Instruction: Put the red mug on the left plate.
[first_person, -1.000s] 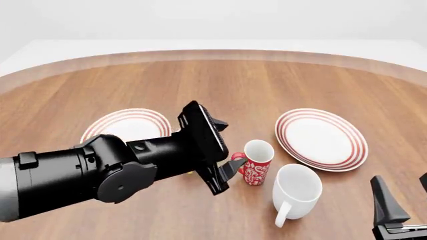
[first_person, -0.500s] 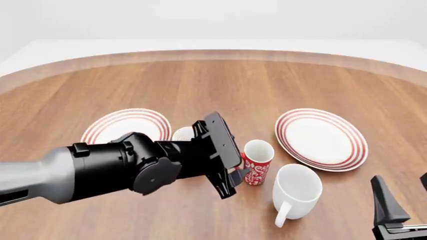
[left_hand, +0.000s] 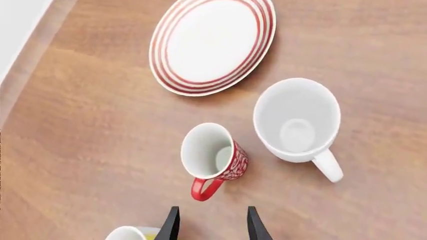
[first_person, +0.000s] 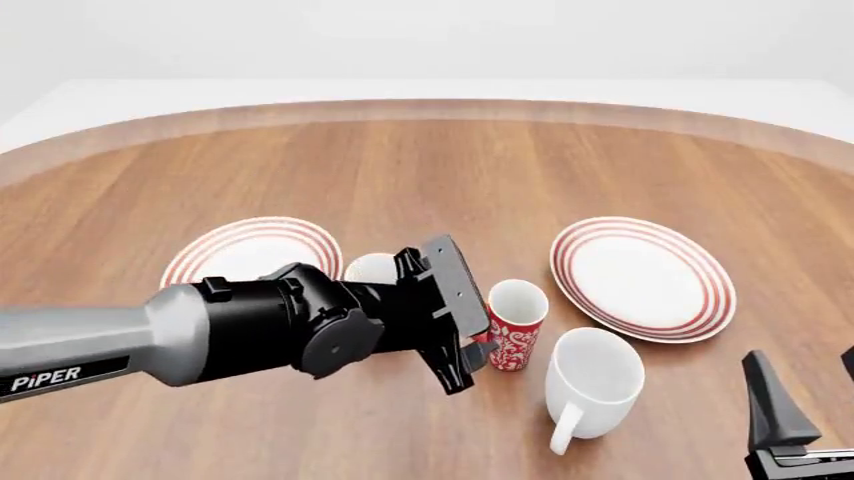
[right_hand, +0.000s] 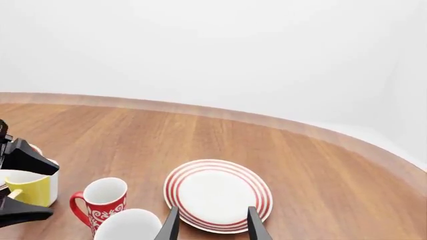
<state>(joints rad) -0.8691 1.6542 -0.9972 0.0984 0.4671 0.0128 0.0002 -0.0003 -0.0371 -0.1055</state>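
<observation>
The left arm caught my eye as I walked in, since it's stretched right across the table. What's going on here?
The left gripper is open and lined up on the handle side of the red mug, not yet gripping it. The mug stands upright on the table between the yellow mug and the white mug. The left plate lies bare behind the arm. The right gripper hangs open near the table's right edge, holding nothing.
</observation>
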